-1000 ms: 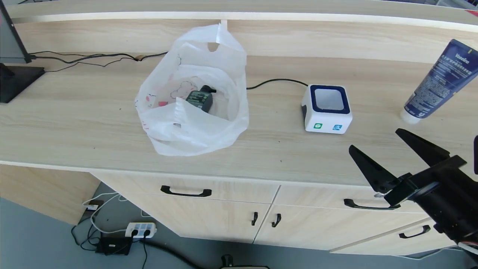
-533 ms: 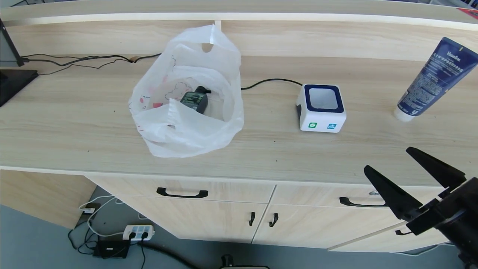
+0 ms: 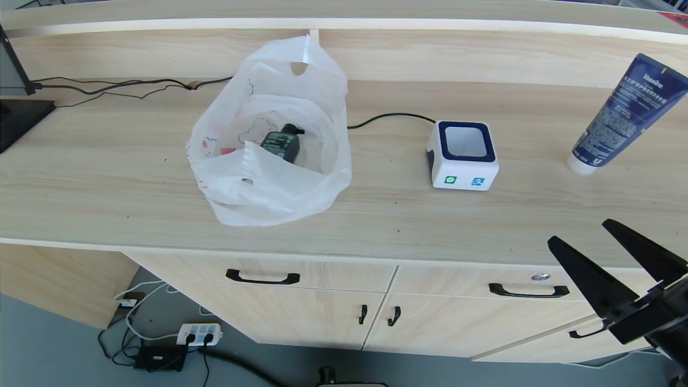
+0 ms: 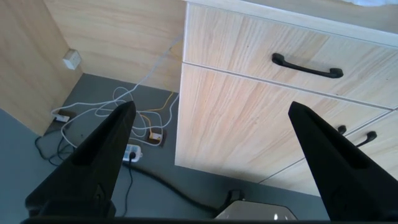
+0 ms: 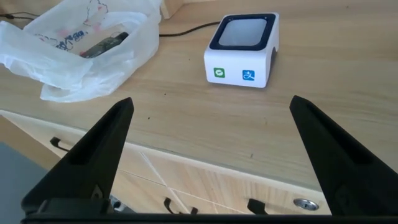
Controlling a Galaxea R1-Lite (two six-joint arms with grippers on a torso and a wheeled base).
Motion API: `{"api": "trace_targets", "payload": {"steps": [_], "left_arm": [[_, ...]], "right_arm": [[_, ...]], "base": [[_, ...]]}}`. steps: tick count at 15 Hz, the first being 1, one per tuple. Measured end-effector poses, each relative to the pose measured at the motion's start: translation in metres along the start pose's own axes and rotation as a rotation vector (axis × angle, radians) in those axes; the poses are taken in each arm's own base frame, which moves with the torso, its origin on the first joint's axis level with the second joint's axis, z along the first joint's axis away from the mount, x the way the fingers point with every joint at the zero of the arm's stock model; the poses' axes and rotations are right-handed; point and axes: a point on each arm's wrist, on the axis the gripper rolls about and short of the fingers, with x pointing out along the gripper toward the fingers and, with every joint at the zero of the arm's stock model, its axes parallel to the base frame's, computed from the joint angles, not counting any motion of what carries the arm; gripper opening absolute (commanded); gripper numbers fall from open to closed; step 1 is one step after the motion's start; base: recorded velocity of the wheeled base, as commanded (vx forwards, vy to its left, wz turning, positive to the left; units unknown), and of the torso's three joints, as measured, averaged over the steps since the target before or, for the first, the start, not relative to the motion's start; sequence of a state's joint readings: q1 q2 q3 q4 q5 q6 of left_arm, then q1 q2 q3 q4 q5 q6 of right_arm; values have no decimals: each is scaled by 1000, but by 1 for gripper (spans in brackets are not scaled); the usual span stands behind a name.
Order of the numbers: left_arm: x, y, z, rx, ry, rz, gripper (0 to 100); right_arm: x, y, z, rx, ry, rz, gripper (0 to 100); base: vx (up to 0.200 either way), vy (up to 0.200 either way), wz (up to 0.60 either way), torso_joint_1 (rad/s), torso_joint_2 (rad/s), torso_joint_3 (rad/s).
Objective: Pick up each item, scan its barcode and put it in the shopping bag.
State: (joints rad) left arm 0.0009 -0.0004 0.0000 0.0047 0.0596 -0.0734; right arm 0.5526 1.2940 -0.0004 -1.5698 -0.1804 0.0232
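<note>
1. The left gripper [image 4: 211, 107] is wide open and holds nothing. It hangs low in front of the drawers, facing a drawer handle [image 4: 306, 65] and the floor.
2. A black stand [image 3: 21, 115] sits at the far left of the desk [image 3: 107, 177], cut off by the picture's edge. Thin cables [image 3: 118, 83] run along the back wall.
3. There is lots of bare wood between the stand and the shopping bag [image 3: 279, 188].
4. The shopping bag sits left of the middle, its mouth open upward. Its front comes near the desk's front edge.
5. A dark bottle [image 3: 280, 144] lies inside the bag. The bag's folds hide part of it.
6. The scanner [image 3: 463, 156] stands well apart to the right of the bag, with bare desk all around it. Its cable [image 3: 387, 115] runs back behind the bag.
7. A blue tube [image 3: 626, 115] stands on its cap at the far right, leaning. Its top reaches the picture's edge.
8. The right gripper [image 3: 579, 232] is wide open and holds nothing. It hangs at the desk's front edge, pointing toward the scanner [image 5: 242, 50]. Its arm is cut off at the corner.
</note>
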Motion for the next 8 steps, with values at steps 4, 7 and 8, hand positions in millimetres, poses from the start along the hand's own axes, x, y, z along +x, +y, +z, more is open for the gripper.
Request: {"api": "trace_targets", "payload": {"steps": [4, 7, 8], "left_arm": [[0, 0, 0, -1, 0, 0, 100], [0, 0, 0, -1, 1, 0, 100], [0, 0, 0, -2, 1, 0, 100]], "right_arm": [[-1, 0, 1, -3, -4, 8, 100], [1, -1, 0, -1, -1, -5, 100], [2, -2, 0, -6, 0, -18, 100]], "base": [[0, 0, 0, 0, 0, 0], [0, 0, 0, 0, 0, 0], [0, -200, 0, 7, 2, 2]]}}
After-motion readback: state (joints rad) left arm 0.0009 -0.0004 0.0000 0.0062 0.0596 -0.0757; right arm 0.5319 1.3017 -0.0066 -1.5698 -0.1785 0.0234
